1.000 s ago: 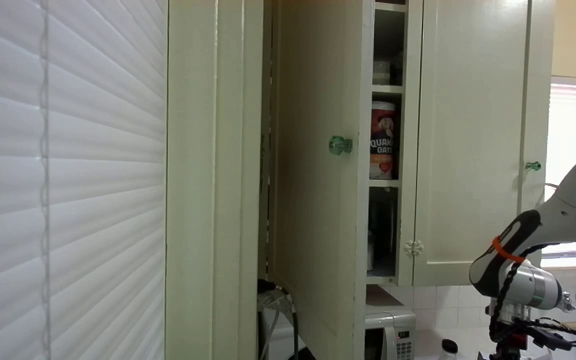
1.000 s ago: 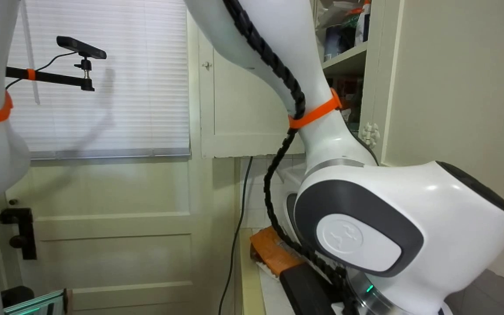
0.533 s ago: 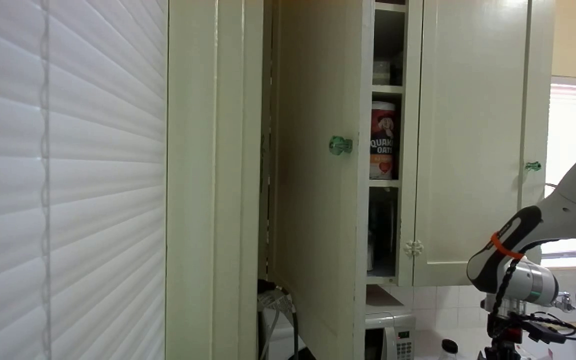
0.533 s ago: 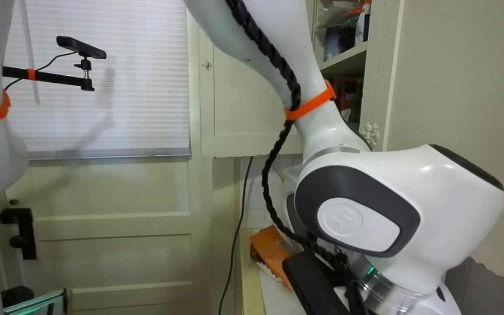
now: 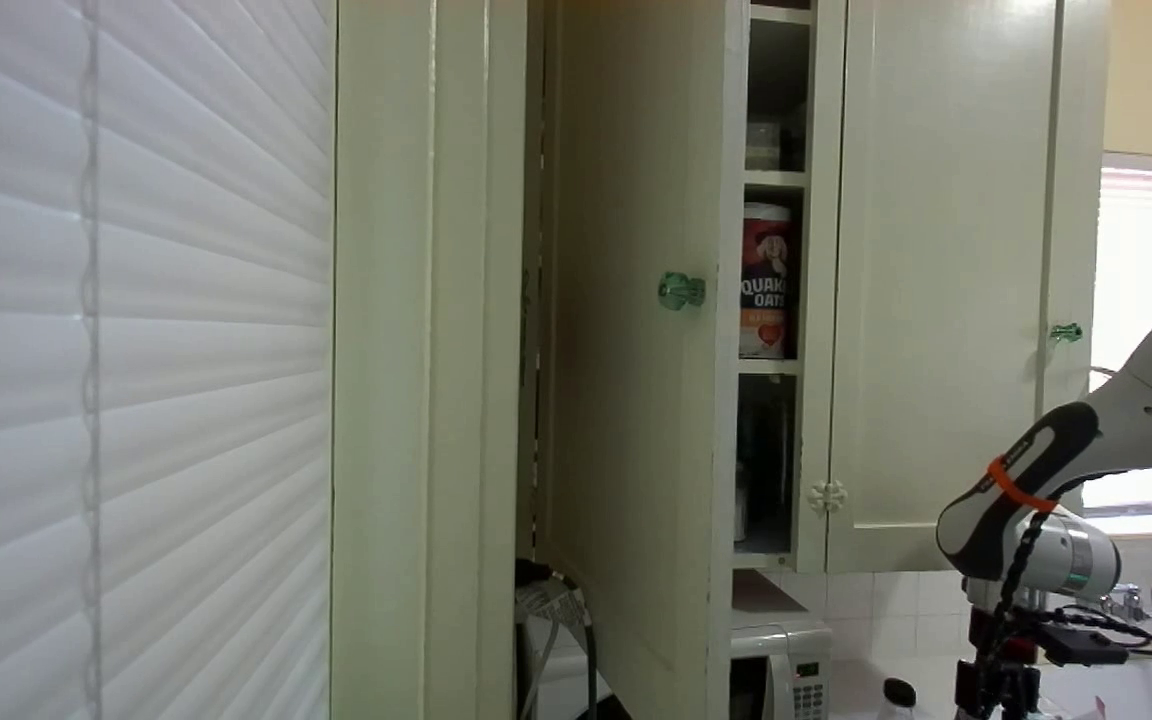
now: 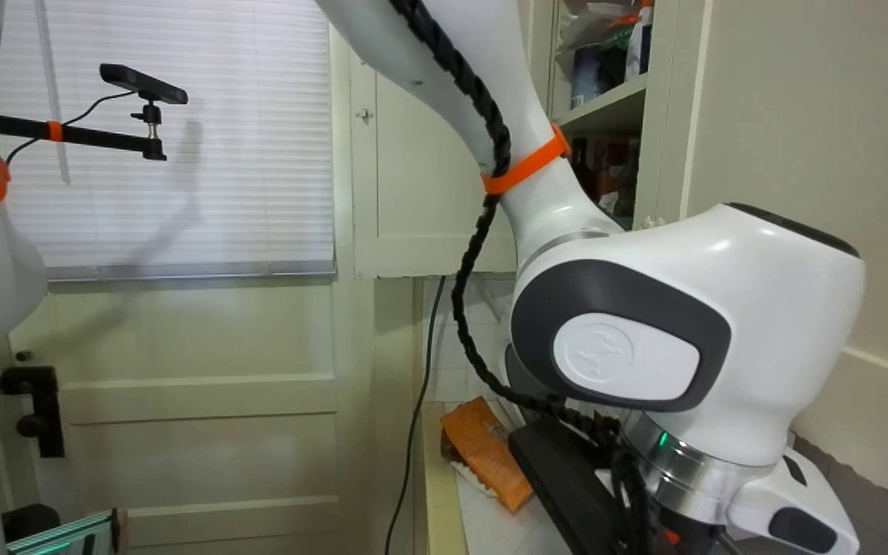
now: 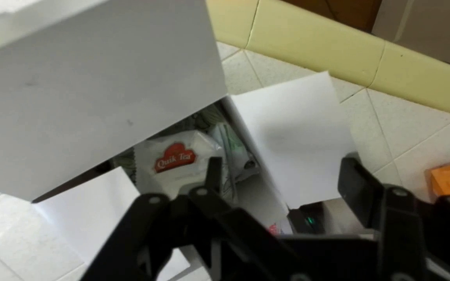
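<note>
While jaws hang spread apart, seemingly gripping nothing, table (image 7: 22,238) below in wrist view; on it, open white box (image 7: 104,97), long axis slanting lower left to upper right; side flap (image 7: 293,144) between jaws, contact unclear; Quik Tea packet (image 7: 174,156) inside, left of jaws' gap.

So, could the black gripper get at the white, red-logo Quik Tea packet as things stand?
Probably yes, after some shifting: the gripper is open and the packet lies uncovered in the open white cardboard box, though a rectangular white flap shows between the fingers.
</note>
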Robot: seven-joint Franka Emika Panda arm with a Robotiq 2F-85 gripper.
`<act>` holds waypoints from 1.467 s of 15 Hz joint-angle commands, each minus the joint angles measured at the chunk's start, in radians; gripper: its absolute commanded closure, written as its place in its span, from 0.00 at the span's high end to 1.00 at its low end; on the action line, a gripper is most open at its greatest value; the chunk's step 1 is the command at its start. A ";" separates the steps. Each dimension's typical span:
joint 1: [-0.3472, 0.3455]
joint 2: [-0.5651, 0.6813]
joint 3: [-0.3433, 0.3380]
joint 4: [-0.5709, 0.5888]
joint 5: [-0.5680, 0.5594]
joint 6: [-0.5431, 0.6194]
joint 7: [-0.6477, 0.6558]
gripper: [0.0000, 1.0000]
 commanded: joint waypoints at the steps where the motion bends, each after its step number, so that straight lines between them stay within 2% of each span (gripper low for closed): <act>1: 0.028 -0.061 -0.025 -0.057 -0.071 0.070 0.125 1.00; 6: 0.056 -0.106 -0.050 -0.089 -0.152 0.115 0.320 1.00; 10: 0.089 -0.126 -0.088 -0.114 -0.257 0.210 0.565 1.00; 15: 0.124 -0.121 -0.136 -0.111 -0.414 0.211 0.862 1.00; 16: 0.104 -0.102 -0.114 -0.084 -0.353 0.193 0.752 1.00; 18: 0.113 -0.102 -0.123 -0.083 -0.381 0.192 0.815 1.00; 22: 0.115 -0.102 -0.125 -0.083 -0.383 0.192 0.828 1.00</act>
